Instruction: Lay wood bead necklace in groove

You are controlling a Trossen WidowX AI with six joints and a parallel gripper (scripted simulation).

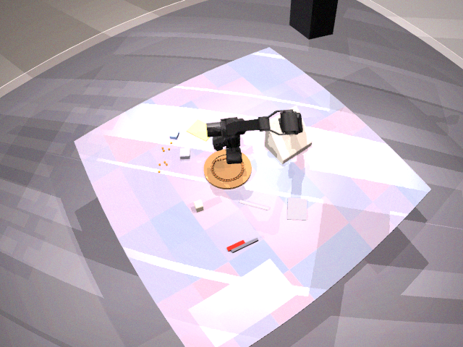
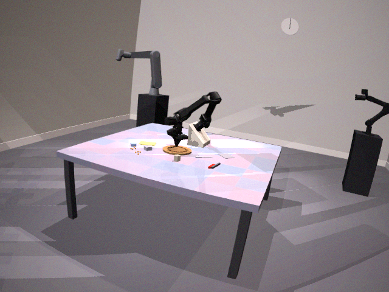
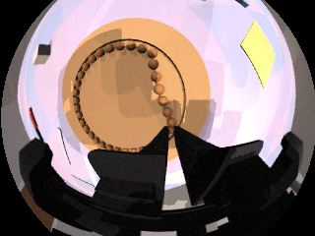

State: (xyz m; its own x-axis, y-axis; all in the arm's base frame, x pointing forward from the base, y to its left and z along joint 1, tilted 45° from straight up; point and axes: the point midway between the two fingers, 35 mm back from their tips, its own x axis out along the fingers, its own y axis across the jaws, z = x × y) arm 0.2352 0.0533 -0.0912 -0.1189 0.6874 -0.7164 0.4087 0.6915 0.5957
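The round orange-brown bead board [image 1: 208, 170] [image 2: 165, 151] [image 3: 198, 84] lies flat under my arm. The brown wood bead necklace [image 1: 228, 180] [image 3: 158, 88] lies on it. Its left and upper beads follow the circular groove in the wrist view. On the right, a run of beads cuts inward from the upper right and down to my fingertips, with the thin dark groove line [image 3: 185, 93] bare beside it. My gripper [image 1: 234, 162] [image 2: 176, 146] [image 3: 171, 130] is low over the board's edge area, its fingertips nearly together on a bead of the necklace. Beads behind the fingers are hidden.
The beige wedge-shaped stand [image 1: 282, 149] [image 2: 196, 138] is beside the board. A pale cube [image 1: 198, 206] [image 2: 177, 157], a grey block [image 1: 184, 153], a yellow sheet [image 1: 197, 129] [image 3: 258, 54], a thin white rod [image 1: 254, 204] and a red piece [image 1: 235, 245] lie around it.
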